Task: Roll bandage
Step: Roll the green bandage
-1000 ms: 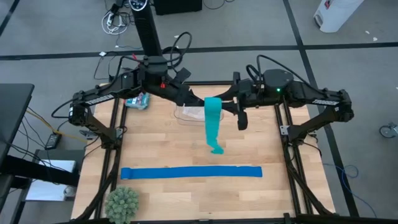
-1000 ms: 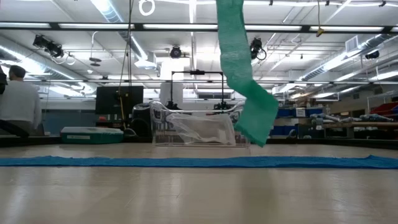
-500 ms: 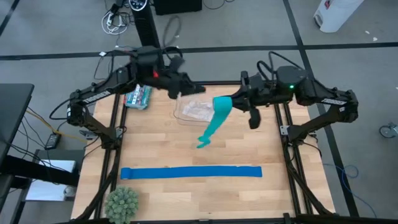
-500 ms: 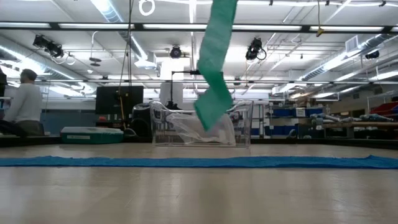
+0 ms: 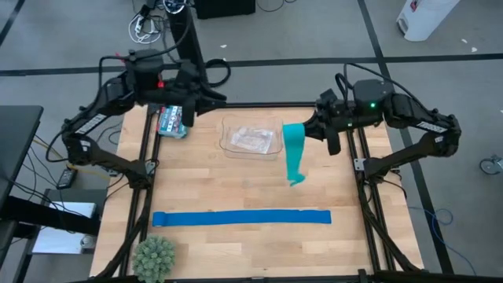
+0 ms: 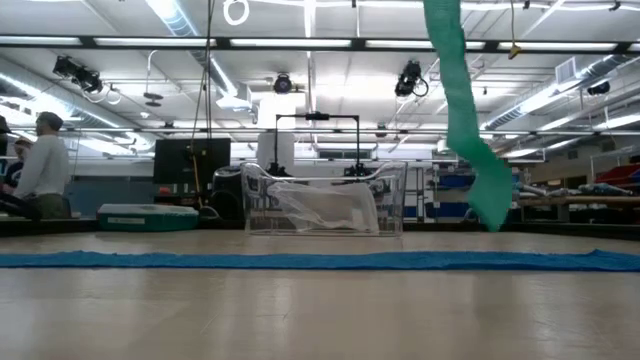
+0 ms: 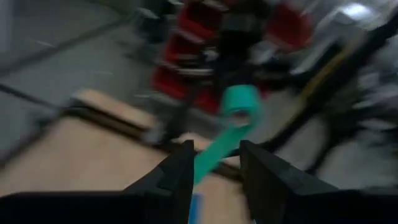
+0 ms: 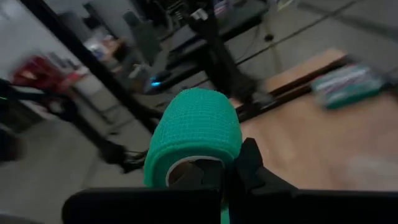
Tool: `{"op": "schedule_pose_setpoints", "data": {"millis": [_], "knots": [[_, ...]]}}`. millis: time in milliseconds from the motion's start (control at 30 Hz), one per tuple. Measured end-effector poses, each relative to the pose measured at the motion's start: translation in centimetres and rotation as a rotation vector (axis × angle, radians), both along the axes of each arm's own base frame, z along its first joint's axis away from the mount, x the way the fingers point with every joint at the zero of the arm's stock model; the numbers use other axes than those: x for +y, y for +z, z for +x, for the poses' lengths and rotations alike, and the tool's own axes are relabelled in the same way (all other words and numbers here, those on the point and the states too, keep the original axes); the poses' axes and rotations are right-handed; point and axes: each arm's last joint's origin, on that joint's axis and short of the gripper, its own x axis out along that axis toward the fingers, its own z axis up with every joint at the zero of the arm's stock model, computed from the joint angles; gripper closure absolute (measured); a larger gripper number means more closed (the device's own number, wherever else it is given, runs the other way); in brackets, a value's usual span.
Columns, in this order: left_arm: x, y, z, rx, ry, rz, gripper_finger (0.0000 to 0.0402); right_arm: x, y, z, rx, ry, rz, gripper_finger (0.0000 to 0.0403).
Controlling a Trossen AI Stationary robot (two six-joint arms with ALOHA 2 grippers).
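Floppy, featherweight bandage [image 5: 295,153], half rolled, tail dangling right of frame centre.
Right gripper [image 5: 308,130] pinches the roll; left gripper [image 5: 206,96] spread, empty, upper left — I'd take the loose tail.

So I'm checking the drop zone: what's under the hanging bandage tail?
Bare wooden table lies under the bandage tail, which hangs from the right claw. The blue strip lies nearer the front edge. Nothing looks hidden.

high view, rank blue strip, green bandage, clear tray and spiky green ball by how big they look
1. blue strip, longest by far
2. clear tray
3. green bandage, hanging nearer the camera, so unsure against the tray
4. spiky green ball, partly cut off
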Motion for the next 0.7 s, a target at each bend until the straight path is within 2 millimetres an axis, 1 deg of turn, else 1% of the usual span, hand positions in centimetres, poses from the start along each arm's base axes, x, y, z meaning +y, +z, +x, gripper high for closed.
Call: {"op": "schedule_pose_setpoints", "data": {"millis": [67, 167, 267, 367, 467, 600, 700], "knots": [[-0.4, -0.2, -0.7, 0.04, 0.037, 0.067, 0.027, -0.3, -0.1, 0.2, 0.013, 0.016, 0.092, 0.0403], [-0.8, -0.2, -0.9, 0.051, 0.045, 0.124, 0.0271, -1.1, -0.6, 1.2, 0.05, 0.01, 0.234, 0.0402], [-1.0, -0.5, -0.1, 0.07, 0.04, 0.152, 0.0271, -1.6, -1.0, 3.0, 0.051, 0.051, 0.321, 0.0402], [-1.3, -0.9, 0.7, 0.087, 0.027, 0.162, 0.0271, -1.9, -0.9, 4.9, -0.003, 0.135, 0.377, 0.0402], [-1.9, -1.0, 1.3, 0.085, 0.0, 0.18, 0.0271, -2.3, -0.9, 6.4, -0.048, 0.166, 0.423, 0.0402], [-3.0, -0.8, 2.1, 0.052, -0.014, 0.228, 0.0271, -2.6, -1.3, 8.0, -0.061, 0.184, 0.499, 0.0402], [-3.6, -0.8, 2.3, 0.048, -0.014, 0.261, 0.0271, -2.7, -1.7, 9.0, -0.047, 0.193, 0.564, 0.0402]]}}
